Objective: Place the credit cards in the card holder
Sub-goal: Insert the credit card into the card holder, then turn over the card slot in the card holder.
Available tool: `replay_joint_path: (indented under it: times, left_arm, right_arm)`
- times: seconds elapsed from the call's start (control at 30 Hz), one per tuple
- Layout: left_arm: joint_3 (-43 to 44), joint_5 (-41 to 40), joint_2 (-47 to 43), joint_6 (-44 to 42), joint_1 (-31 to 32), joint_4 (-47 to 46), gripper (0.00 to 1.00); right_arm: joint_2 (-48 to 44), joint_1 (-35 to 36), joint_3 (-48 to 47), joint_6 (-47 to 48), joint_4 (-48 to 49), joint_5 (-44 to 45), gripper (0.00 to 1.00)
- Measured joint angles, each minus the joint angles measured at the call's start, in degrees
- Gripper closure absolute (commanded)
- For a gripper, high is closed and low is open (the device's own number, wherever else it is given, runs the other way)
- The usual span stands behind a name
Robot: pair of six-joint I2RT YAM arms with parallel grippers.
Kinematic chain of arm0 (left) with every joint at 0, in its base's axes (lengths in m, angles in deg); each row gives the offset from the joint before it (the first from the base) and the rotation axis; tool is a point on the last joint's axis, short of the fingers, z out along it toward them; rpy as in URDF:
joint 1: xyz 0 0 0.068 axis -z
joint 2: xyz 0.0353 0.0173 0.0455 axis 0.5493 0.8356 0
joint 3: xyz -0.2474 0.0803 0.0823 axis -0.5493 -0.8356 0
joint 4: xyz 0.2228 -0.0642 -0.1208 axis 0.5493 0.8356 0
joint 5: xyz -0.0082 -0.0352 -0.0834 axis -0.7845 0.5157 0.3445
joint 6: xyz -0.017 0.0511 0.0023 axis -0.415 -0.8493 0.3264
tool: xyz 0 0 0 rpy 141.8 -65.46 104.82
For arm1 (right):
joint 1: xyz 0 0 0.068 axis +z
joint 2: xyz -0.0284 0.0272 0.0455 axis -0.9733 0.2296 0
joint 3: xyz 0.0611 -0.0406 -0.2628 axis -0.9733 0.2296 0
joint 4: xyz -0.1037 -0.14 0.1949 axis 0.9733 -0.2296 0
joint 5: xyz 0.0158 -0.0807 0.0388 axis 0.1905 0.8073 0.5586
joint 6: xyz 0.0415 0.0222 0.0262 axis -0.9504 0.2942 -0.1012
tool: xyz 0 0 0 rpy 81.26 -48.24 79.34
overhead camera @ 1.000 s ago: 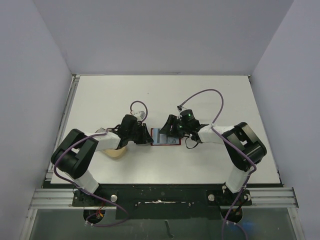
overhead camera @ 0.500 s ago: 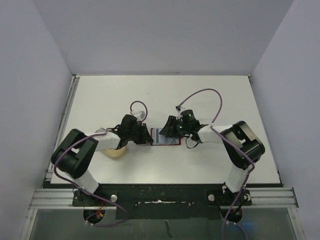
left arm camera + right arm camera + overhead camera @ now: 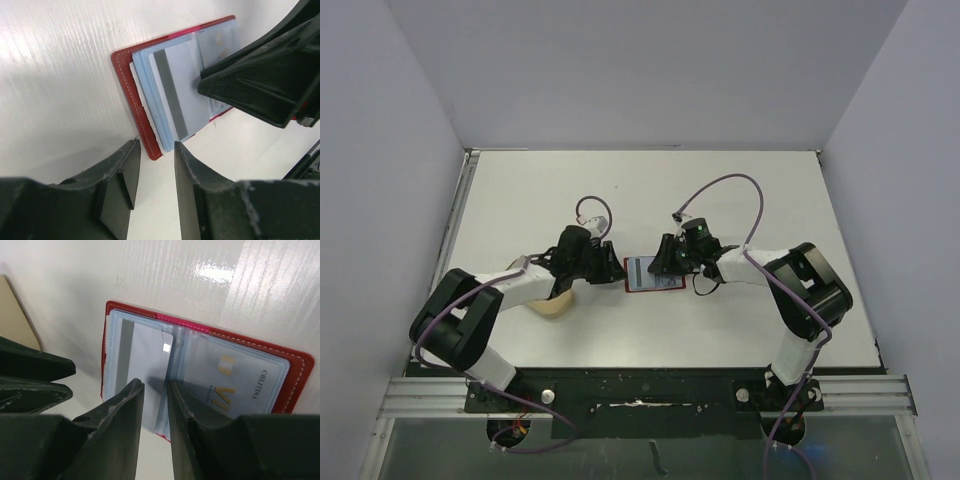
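Card holder (image 3: 124, 70) between left tool (image 3: 155, 155) and right tool (image 3: 155, 387); tan dish (image 3: 552, 306) nearby

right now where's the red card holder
The card holder lies open near the middle of the table in the top view, left gripper at its left edge, right gripper over it, tan dish further left.

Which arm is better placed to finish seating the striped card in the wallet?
Right. The right gripper hangs directly over the striped card, which lies on the open card holder. The left gripper sits off the holder's edge, jaws apart and empty.
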Motion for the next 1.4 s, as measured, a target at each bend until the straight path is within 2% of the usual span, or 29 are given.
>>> replay_joint_path:
  times: [0.23,0.57,1.4]
  left_arm:
    - [0.0,-1.3,-3.9,1.1,-0.1,-1.1,0.67]
    - [0.0,-0.4,-2.5,3.6,-0.1,-4.7,0.67]
    - [-0.5,4.1,8.0,8.4,-0.1,-16.6,0.64]
  right_arm:
    - [0.0,0.0,-0.1,0.1,-1.0,0.5,0.78]
    - [0.0,0.0,-0.4,1.0,-2.7,2.3,0.94]
    - [0.8,0.4,0.5,-0.5,0.5,1.5,0.95]
